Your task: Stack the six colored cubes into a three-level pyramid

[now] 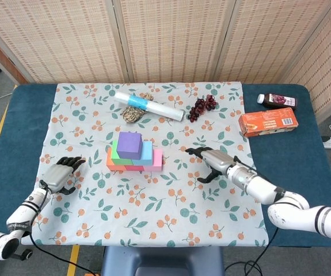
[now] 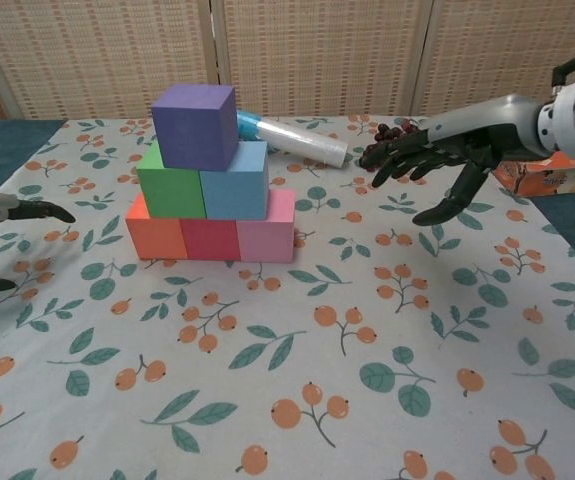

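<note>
Purple cube (image 2: 195, 125) atop pyramid

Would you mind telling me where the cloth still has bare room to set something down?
The near strip of cloth in front of the pyramid, between left hand and right hand, is bare. The far edge is crowded: plastic roll, twine, grapes.
</note>
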### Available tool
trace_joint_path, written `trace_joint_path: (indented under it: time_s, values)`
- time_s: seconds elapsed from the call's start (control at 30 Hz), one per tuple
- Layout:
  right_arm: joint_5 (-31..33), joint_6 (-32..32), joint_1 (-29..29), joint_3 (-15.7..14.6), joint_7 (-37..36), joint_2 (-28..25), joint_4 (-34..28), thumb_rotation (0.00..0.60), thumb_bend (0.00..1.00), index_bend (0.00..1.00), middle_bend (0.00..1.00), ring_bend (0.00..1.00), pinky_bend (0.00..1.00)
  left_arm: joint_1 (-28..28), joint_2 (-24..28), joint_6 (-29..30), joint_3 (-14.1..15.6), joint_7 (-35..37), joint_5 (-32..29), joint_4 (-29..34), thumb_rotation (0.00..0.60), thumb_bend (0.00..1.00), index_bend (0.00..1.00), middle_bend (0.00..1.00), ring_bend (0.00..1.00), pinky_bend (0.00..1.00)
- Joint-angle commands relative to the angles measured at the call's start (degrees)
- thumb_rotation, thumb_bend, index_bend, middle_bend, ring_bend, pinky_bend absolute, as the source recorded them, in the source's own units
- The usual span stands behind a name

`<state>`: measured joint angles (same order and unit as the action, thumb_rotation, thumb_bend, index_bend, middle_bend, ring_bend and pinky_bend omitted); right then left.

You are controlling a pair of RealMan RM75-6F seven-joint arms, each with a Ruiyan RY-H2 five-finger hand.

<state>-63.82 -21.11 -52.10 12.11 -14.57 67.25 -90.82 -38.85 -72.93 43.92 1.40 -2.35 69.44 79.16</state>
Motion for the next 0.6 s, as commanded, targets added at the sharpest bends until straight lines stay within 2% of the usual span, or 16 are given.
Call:
trace_joint_path:
  time_s: [0.03,0.43,0.6]
  values:
    - [1.9,0.6,-1.7,-0.1,0.4,2.4,2.2,0.6,0.24,0.0,0.08,0.0,0.0,-0.5,-0.9,-0.6,-0.5,-0.7,0.0,0.1,0.6,0.32,0.04,0.0,0.0,0.01]
    - [5.2,1.0,-6.0,-0.5,0.9,11.0,9.4,0.6,0.24,0.0,0.08,0.0,0.0,-1.9,-3.5,-2.1,-1.5,-2.8,0.4,0.3,0.6,0.32,0.03,0.0,0.0,0.01]
    - [5.5,1.1,-6.8,-0.9,1.2,13.0,11.2,0.6,0.24,0.0,0.09,0.0,0.0,-2.4,-4.2,-3.0,-2.0,-3.2,-0.2,-0.3,0.6,0.32,0.03,0.0,0.0,0.01]
